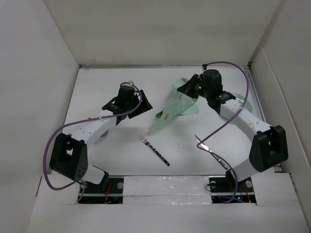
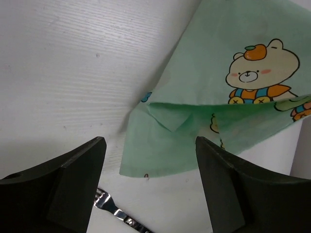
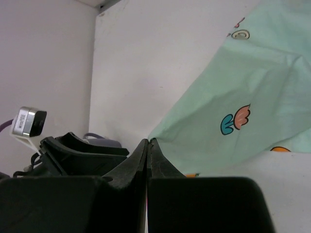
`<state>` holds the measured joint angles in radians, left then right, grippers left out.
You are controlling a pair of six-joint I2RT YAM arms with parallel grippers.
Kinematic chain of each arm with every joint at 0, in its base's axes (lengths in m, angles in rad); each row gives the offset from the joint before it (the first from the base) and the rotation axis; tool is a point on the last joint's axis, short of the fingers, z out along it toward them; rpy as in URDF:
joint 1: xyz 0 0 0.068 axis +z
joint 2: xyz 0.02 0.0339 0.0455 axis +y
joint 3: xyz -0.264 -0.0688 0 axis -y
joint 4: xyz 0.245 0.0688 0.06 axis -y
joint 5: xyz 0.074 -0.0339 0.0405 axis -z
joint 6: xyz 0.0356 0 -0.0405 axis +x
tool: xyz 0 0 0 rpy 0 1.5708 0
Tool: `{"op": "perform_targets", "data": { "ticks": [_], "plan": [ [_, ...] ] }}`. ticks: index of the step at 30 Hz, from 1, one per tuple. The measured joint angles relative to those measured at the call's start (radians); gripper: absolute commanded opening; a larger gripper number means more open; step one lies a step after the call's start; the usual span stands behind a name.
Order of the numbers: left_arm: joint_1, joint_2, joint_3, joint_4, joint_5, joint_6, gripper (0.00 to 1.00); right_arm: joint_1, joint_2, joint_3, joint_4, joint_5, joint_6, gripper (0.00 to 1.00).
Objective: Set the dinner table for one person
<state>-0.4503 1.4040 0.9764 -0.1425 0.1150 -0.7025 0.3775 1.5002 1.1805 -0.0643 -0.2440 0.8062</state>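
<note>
The dinner table (image 1: 112, 155) is a wide matte white surface. My right gripper (image 1: 188, 88) is shut on a corner of the mint-green cartoon-print placemat (image 1: 177, 106) and holds it partly lifted and folded at the table's far middle. In the right wrist view the jaws (image 3: 147, 141) pinch the cloth's corner (image 3: 243, 97). My left gripper (image 1: 140, 104) is open and empty, hovering just left of the placemat (image 2: 218, 97). Between its fingers (image 2: 150, 184) I see the cloth's near edge and the fork's tines (image 2: 111, 206).
A fork with a dark handle (image 1: 156, 151) lies on the table's middle front. Another metal utensil (image 1: 210, 150) lies near the right arm. A pale plate rim (image 1: 244, 101) shows behind the right arm. White walls enclose the table.
</note>
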Motion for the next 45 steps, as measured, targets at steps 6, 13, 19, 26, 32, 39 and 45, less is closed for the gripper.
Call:
{"op": "perform_targets", "data": {
  "ticks": [6, 13, 19, 26, 32, 39, 45],
  "plan": [
    [-0.039, 0.190, 0.082, -0.013, -0.050, 0.007, 0.70, -0.029, 0.209, 0.200, -0.032, -0.029, 0.012, 0.00],
    [-0.046, 0.089, 0.011, 0.047, -0.063, 0.019, 0.71, -0.030, 0.189, 0.250, -0.021, -0.030, 0.018, 0.00],
    [-0.045, 0.004, -0.051, 0.093, -0.054, 0.048, 0.76, -0.036, 0.187, 0.249, -0.011, -0.049, 0.040, 0.00],
    [-0.045, 0.125, -0.050, 0.148, -0.004, 0.132, 0.78, -0.041, 0.187, 0.249, -0.010, -0.067, 0.055, 0.00],
    [-0.046, 0.288, 0.101, 0.140, -0.057, 0.203, 0.80, -0.044, 0.173, 0.245, -0.011, -0.085, 0.058, 0.00],
    [-0.048, 0.341, 0.179, 0.173, -0.057, 0.236, 0.00, -0.066, 0.110, 0.243, -0.013, -0.103, 0.057, 0.00],
    [-0.052, 0.294, 0.316, 0.079, -0.106, 0.291, 0.00, -0.089, 0.032, 0.243, -0.072, -0.099, 0.024, 0.00]
  ]
}}
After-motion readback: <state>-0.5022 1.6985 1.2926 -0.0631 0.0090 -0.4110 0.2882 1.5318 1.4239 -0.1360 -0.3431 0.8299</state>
